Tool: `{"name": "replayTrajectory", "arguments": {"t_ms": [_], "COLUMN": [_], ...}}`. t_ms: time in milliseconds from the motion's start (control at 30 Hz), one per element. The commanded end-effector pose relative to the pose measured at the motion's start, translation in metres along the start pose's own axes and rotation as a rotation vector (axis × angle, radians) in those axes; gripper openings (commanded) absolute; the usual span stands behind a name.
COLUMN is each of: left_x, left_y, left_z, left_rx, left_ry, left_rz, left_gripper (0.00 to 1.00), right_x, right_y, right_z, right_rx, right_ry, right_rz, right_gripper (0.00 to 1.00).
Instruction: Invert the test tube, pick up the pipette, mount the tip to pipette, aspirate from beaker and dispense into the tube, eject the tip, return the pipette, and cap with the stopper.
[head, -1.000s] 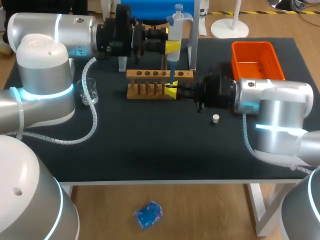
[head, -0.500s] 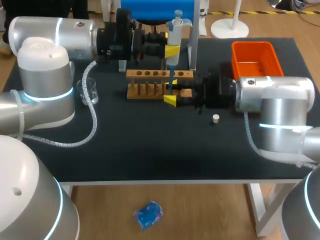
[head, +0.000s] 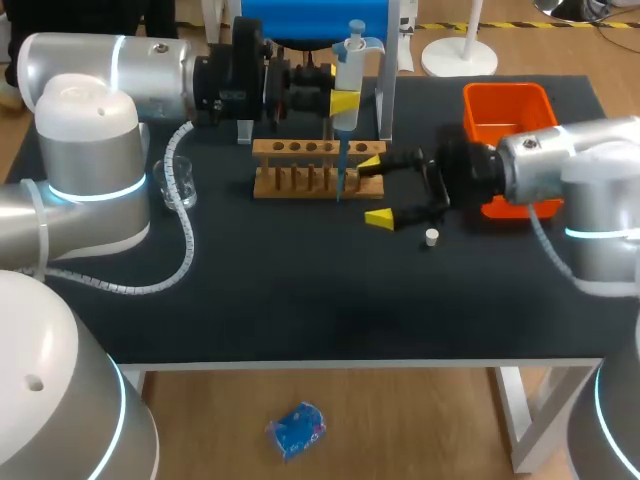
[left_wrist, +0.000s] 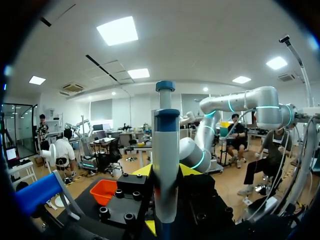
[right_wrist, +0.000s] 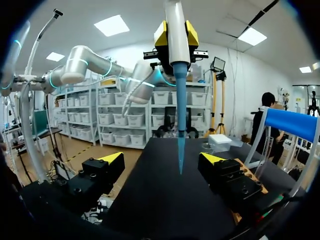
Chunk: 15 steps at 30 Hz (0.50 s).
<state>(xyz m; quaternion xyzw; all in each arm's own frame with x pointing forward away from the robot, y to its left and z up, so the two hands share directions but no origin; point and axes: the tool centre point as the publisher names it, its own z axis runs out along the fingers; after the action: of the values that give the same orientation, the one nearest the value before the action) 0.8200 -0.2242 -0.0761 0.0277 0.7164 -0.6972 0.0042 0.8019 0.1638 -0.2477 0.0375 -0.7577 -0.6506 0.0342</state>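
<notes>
A clear beaker stands on the black desk, well off to the outer side of my left jaws. My left jaws are clenched on the pipette, grasping its white body from 2 sides and holding it upright. In the left wrist view the pipette rises straight up between my 2 yellow fingertips. A blue tip is mounted on its lower end. It hangs below my left jaws and points down at the wooden rack, near the rack's right end. I cannot tell whether the tip touches the rack, nor where the test tube sits. My right jaws are released, spread wide and holding nothing, just beside the rack's right end. The blue tip hangs ahead of them, in line with the gap between the 2 fingers. A small white stopper lies on the desk near the closer fingertip of my right jaws, apart from it. An orange bin sits behind my right wrist.
</notes>
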Motion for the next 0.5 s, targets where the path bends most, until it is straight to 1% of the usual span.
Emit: {"name": "replayTrajectory", "arguments": {"t_ms": [33, 100, 133, 200, 267, 333, 367, 467, 500], "left_x": [-0.001, -0.001, -0.001, -0.005, -0.009, -0.013, -0.014, -0.017, -0.017], "left_y": [0.000, 0.000, 0.000, 0.001, 0.000, 0.000, 0.000, 0.000, 0.001], "left_z": [0.000, 0.000, 0.000, -0.009, -0.022, -0.035, -0.042, -0.063, -0.069], "left_rx": [0.002, 0.002, 0.002, -0.023, -0.024, -0.056, -0.050, -0.088, -0.080], "left_ry": [0.002, 0.002, 0.002, -0.023, -0.048, -0.084, -0.089, -0.144, -0.163], "left_rz": [0.001, 0.001, 0.001, 0.006, 0.020, 0.025, 0.025, 0.028, 0.031], "left_gripper": [0.00, 0.00, 0.00, 0.00, 0.00, 0.00, 0.00, 0.00, 0.00], "right_x": [-0.002, -0.002, -0.001, 0.000, 0.000, 0.000, 0.000, 0.000, 0.000], "right_y": [0.004, 0.003, 0.002, 0.001, 0.001, 0.001, 0.001, 0.001, 0.001], "right_z": [-0.010, -0.013, -0.014, -0.015, -0.015, -0.015, -0.015, -0.015, -0.015], "right_rx": [0.044, 0.056, 0.077, 0.079, 0.079, 0.079, 0.079, 0.079, 0.079], "right_ry": [0.084, 0.084, 0.078, 0.076, 0.076, 0.076, 0.076, 0.076, 0.076], "right_rz": [0.017, 0.016, 0.018, 0.015, 0.015, 0.015, 0.015, 0.015, 0.015], "right_gripper": [1.00, 1.00, 1.00, 1.00, 1.00, 1.00, 1.00, 1.00, 1.00]}}
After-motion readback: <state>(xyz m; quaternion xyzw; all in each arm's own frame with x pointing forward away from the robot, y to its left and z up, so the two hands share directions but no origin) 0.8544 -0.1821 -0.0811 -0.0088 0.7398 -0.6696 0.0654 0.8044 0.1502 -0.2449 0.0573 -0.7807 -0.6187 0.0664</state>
